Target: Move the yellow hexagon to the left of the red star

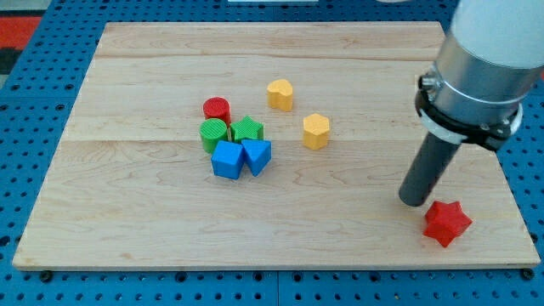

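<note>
The yellow hexagon (pixel 315 131) lies a little right of the board's middle. The red star (pixel 446 223) lies near the board's bottom right corner. My tip (pixel 414 201) rests on the board just left of and slightly above the red star, close to it but not clearly touching. The tip is well to the right of and below the yellow hexagon.
A yellow heart (pixel 280 93) lies above and left of the hexagon. A cluster sits left of the middle: red cylinder (pixel 217 110), green cylinder (pixel 213 133), green star (pixel 247 129), blue cube (pixel 227 160), blue triangular block (pixel 257 155). The wooden board (pixel 127 212) ends near the star.
</note>
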